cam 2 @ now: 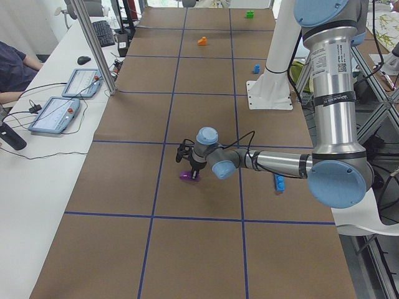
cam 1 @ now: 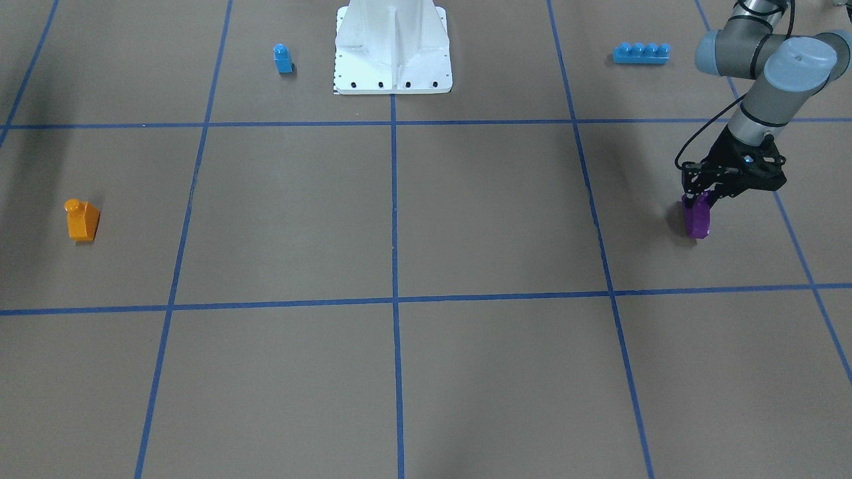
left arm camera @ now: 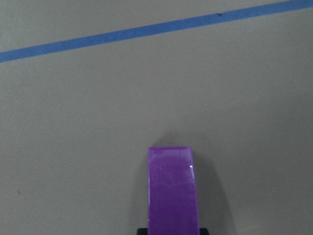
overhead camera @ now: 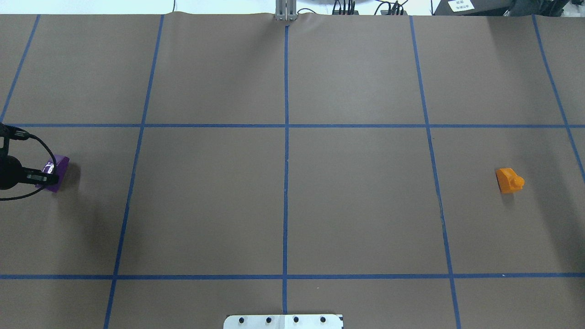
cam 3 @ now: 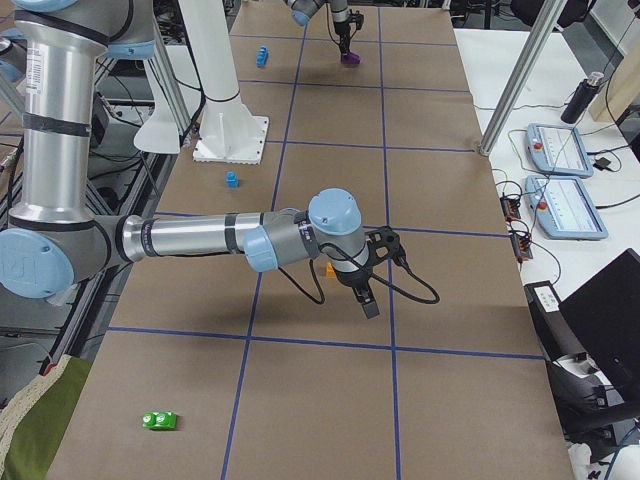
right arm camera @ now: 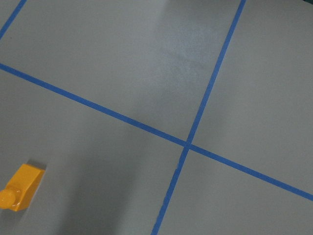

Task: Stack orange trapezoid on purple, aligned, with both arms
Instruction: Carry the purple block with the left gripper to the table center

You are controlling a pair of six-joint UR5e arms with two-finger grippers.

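The purple brick (cam 1: 697,219) is at the table's left side, also in the overhead view (overhead camera: 58,170) and the left wrist view (left arm camera: 173,196). My left gripper (cam 1: 700,197) is shut on the purple brick's upper end, at or just above the table. The orange trapezoid (cam 1: 82,219) stands alone on the far right side (overhead camera: 508,180), stud up, and shows at the lower left of the right wrist view (right arm camera: 19,187). My right gripper (cam 3: 368,302) shows only in the exterior right view, hovering near the orange brick; it is open.
A small blue single-stud brick (cam 1: 283,58) and a long blue four-stud brick (cam 1: 641,52) lie on either side of the white robot base (cam 1: 393,73). A green brick (cam 3: 160,420) lies at the table's right end. Blue tape lines grid the brown table.
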